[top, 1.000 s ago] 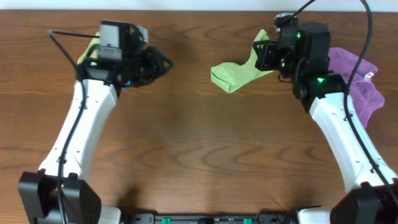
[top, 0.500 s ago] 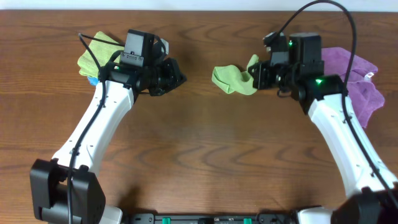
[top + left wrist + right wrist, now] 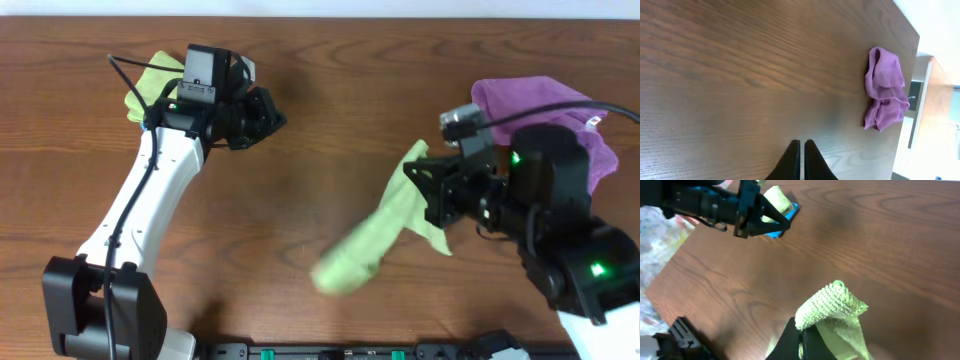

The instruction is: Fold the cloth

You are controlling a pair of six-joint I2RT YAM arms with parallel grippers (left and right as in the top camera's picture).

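Observation:
My right gripper (image 3: 420, 180) is shut on a corner of the lime-green cloth (image 3: 372, 242). The cloth hangs from it in a long blurred drape toward the front middle of the table. In the right wrist view the fuzzy cloth (image 3: 832, 302) bunches over the closed fingertips of the right gripper (image 3: 801, 330) and trails below them. Far off at the back left, my left gripper (image 3: 270, 112) is shut with nothing in it. The left wrist view shows the left gripper (image 3: 801, 146) with its jaws together above bare wood.
A crumpled purple cloth (image 3: 535, 100) lies at the back right, behind my right arm; the left wrist view also shows the purple cloth (image 3: 885, 90). Another yellow-green cloth (image 3: 150, 85) lies at the back left under my left arm, beside a blue cloth (image 3: 790, 214).
My right arm has carried the lime-green cloth from the back middle toward the front and lifted it, so it now hangs stretched. My left gripper has shut and drawn back slightly left.

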